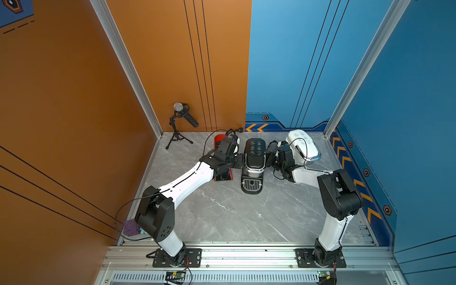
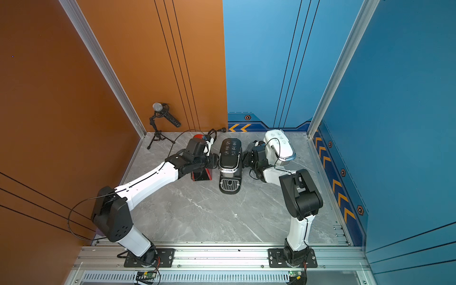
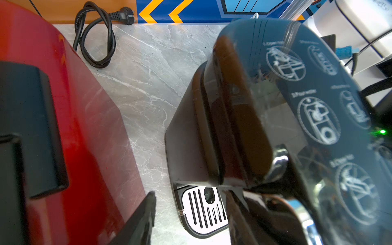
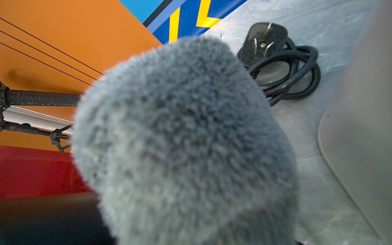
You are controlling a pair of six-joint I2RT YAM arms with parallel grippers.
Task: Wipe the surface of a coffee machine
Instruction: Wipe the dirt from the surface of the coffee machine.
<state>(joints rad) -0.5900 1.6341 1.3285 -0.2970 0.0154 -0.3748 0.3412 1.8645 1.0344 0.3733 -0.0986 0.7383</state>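
The black coffee machine (image 1: 254, 160) (image 2: 230, 158) (image 3: 275, 106) stands at the back middle of the marble table, its drip tray towards the front. My left gripper (image 1: 240, 161) (image 2: 215, 160) (image 3: 188, 197) is level with the machine's head on its left side. Its jaws are open with nothing held, and one finger (image 3: 239, 214) lies right beside the black housing. On the machine's right side, my right gripper (image 1: 270, 154) (image 2: 246, 154) is shut on a fluffy grey cloth (image 1: 272, 145) (image 4: 184, 137). The cloth hides the fingers in the right wrist view.
A red coffee machine (image 1: 223, 176) (image 3: 84, 127) stands close behind my left arm. A white one (image 1: 303, 145) (image 2: 280, 145) sits behind my right wrist. A coiled power cord (image 1: 233, 132) (image 3: 95, 38) lies by the back wall. A microphone tripod (image 1: 179, 123) occupies the back left corner.
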